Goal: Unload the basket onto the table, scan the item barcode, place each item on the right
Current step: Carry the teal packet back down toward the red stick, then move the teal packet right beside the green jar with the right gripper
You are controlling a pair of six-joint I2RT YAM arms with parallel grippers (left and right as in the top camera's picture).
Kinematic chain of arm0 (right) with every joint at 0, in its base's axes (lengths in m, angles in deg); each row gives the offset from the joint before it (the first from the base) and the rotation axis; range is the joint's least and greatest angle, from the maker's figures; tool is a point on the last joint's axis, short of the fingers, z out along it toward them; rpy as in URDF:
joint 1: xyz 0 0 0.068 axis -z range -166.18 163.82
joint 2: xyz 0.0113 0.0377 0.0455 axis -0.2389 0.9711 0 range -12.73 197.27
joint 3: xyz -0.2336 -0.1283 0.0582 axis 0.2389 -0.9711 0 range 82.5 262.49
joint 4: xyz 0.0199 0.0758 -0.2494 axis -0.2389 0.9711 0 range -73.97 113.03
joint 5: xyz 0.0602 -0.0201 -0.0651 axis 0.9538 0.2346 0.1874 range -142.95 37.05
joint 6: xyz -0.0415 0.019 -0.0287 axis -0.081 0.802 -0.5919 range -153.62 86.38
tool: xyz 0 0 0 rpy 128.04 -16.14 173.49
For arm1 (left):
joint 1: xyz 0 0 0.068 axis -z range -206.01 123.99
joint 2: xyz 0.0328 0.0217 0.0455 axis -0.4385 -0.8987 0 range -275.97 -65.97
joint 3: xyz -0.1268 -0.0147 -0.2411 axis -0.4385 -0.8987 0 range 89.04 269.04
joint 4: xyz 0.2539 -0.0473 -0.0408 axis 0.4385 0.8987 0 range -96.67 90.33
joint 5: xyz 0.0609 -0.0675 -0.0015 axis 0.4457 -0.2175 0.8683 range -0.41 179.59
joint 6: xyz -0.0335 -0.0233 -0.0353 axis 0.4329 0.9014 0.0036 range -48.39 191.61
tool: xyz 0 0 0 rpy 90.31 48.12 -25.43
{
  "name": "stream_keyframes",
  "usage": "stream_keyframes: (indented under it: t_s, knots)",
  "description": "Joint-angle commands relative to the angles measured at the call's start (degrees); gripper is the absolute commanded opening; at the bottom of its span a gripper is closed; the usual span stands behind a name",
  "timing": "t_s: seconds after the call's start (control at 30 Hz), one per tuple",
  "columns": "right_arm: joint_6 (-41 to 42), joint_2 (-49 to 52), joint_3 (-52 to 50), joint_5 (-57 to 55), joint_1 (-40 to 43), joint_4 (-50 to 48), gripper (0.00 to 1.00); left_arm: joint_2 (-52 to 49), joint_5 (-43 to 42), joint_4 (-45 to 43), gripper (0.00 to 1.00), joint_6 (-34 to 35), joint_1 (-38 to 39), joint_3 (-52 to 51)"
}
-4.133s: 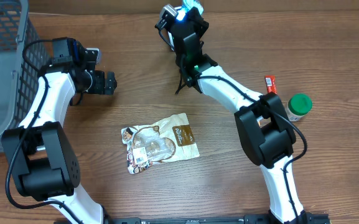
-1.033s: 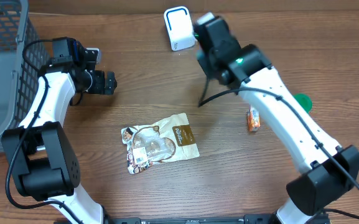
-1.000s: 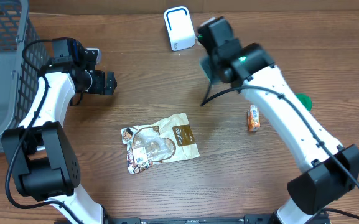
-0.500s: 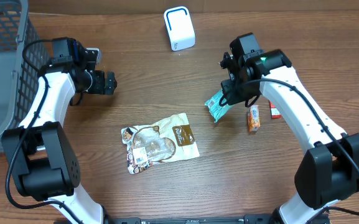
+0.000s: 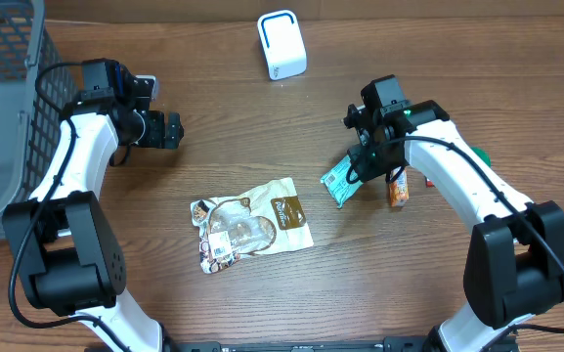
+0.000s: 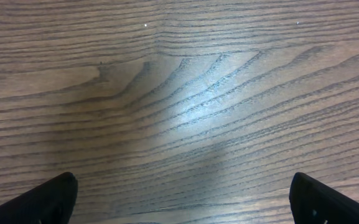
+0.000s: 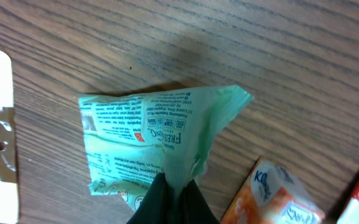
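Pinching one edge of the green packet (image 7: pixel 148 140), the right gripper (image 7: pixel 170 190) is squeezing it tight between closed fingers. The packet is sitting low by the table (image 5: pixel 262 127), touching it or just above it; I cannot tell which. It is lying just beside a small orange box (image 5: pixel 398 188) and well apart from the white scanner (image 5: pixel 282 45). It is looking light, thin and crinkly, so it is likely flopping and bending. Gripping the flat sealed edge is looking safest, leaving the printed side showing. The left gripper (image 5: pixel 172 130) is hanging wide open, holding nothing.
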Motion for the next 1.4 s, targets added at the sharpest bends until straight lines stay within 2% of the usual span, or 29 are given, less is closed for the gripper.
stream_keyframes:
  t_s: [0.0, 0.4, 0.53, 0.63, 0.73, 1.1, 1.37]
  knots:
    - [-2.4, -0.3, -1.2, -1.2, 0.2, -1.4, 0.04, 1.9, -0.2, -0.1, 1.0, -0.4, 0.4, 1.2]
    - [-1.9, -0.3, -3.4, -6.8, 0.2, -7.6, 0.04, 1.9, -0.2, -0.1, 1.0, -0.4, 0.4, 1.2]
    - [6.8, -0.3, -3.4, -14.6, 0.7, -12.1, 0.04, 1.9, -0.2, -0.1, 1.0, -0.4, 0.4, 1.2]
    - [11.3, -0.3, -3.4, -15.1, 1.2, -14.5, 0.04, 1.9, -0.2, 0.0, 1.0, -0.4, 0.4, 1.2]
    - [11.7, -0.3, -3.4, -15.5, 1.7, -15.8, 0.04, 1.9, -0.2, -0.1, 1.0, -0.4, 0.4, 1.2]
    - [23.2, -0.3, -3.4, -27.2, 6.3, -15.9, 0.04, 1.9, -0.2, -0.1, 1.0, -0.4, 0.4, 1.2]
    - [23.6, -0.3, -3.4, -27.4, 9.9, -14.6, 0.04, 1.9, -0.2, -0.1, 1.0, -0.4, 0.4, 1.2]
